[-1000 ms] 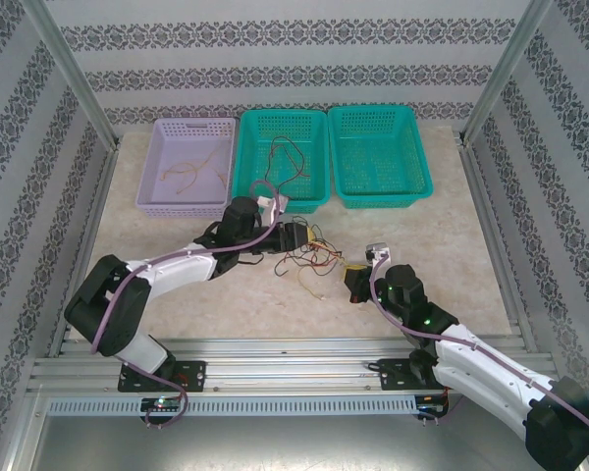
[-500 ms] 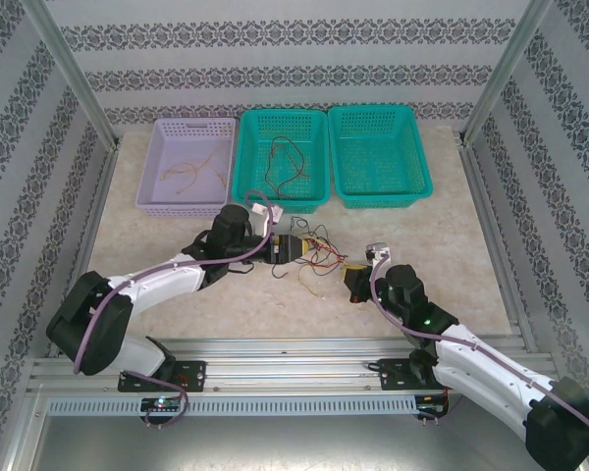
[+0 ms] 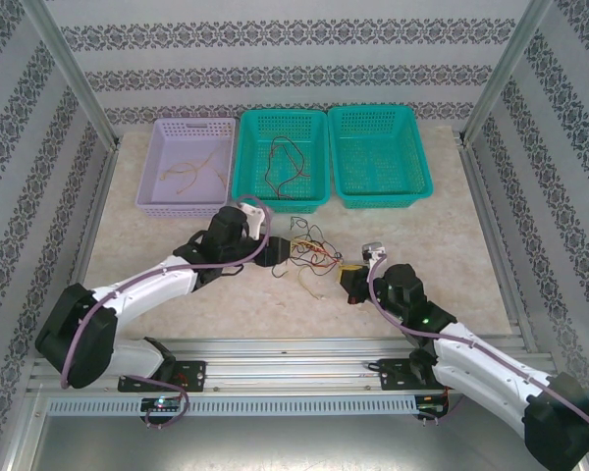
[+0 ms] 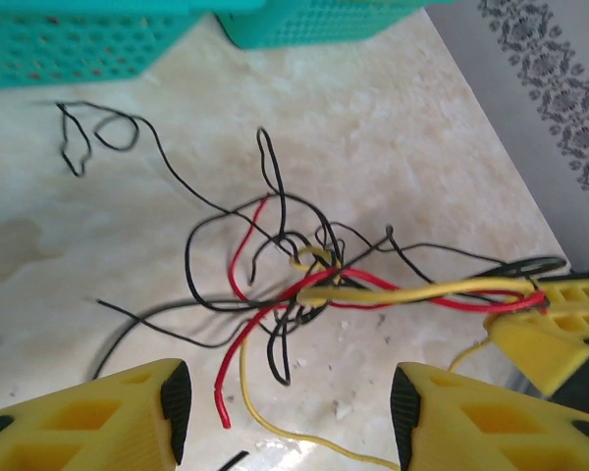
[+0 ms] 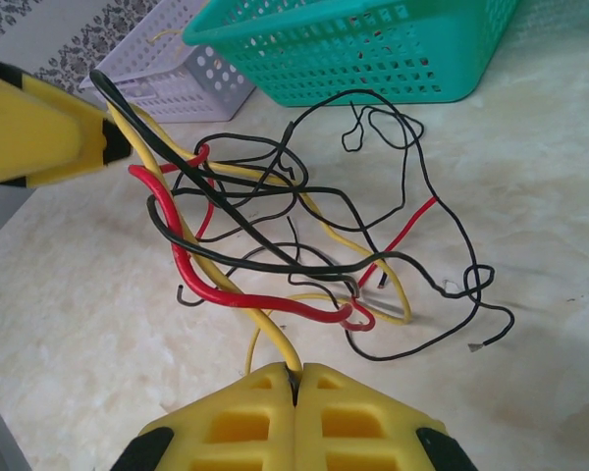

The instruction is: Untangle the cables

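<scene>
Pinches the tangled cables (image 3: pixel 309 257) tight in the right gripper (image 5: pixel 296 378), on the worktop (image 3: pixel 177 294) just in front of the middle green basket (image 3: pixel 281 202), to stretch the knot. Hangs the left gripper (image 4: pixel 290 388) wide open beside them, likely to pick one.

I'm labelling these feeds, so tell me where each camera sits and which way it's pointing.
Top external: high behind the robot, looking down on the table, baskets, cables, left claw and right claw.
Left wrist: above the open left claw, facing the cables and the right claw.
Right wrist: above the right claw, shut on cables, facing the baskets.
Shared: both wrist views show the same cables.
</scene>
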Robot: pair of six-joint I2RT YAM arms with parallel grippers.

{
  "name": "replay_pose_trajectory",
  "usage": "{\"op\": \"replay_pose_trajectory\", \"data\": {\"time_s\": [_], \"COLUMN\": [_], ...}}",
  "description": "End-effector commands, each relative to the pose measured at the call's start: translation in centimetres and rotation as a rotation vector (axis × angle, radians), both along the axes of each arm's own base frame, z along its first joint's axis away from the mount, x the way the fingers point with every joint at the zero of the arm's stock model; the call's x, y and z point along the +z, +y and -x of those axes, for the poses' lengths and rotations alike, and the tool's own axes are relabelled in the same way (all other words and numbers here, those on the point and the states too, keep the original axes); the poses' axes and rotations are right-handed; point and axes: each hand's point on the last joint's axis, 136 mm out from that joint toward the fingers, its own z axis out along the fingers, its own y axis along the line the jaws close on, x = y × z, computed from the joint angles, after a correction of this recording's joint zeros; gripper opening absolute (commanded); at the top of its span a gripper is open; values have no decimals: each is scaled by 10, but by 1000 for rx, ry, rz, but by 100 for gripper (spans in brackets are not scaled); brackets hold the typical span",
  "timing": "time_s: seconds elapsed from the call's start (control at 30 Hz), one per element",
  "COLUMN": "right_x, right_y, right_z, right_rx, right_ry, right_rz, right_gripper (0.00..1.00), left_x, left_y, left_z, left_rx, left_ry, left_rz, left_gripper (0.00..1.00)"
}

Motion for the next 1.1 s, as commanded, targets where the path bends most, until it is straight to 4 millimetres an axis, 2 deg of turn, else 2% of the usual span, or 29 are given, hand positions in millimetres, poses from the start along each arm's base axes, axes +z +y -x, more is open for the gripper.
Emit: {"op": "replay_pose_trajectory", "data": {"time_s": [0.0, 0.17, 0.4, 0.7, 0.9, 1.07], "right_x": [4, 5, 6, 7, 10, 12], "right_y": [10, 13, 12, 16, 19, 25], "right_z": [4, 5, 6, 7, 12, 16], "right_rx": [54, 69, 64, 86, 115, 158], "right_ry": [-12, -11, -18, -13, -24, -19], "right_rz": [-28, -28, -32, -40, -58, -70], "right_gripper": [0, 0, 0, 0, 0, 0], "left_x": [27, 26, 12, 2, 4, 8], "left_y": [1, -14, -13, -34, -29, -15], "left_z": [-11, 1, 13, 33, 26, 12], "left_rx": [10, -120, -157, -311, -284, -205], "left_ry": [-118, -128, -146, -166, -207, -276], "left_rz": [14, 31, -31, -72, -118, -199], "left_gripper": [61, 62, 60, 59, 58, 59]}}
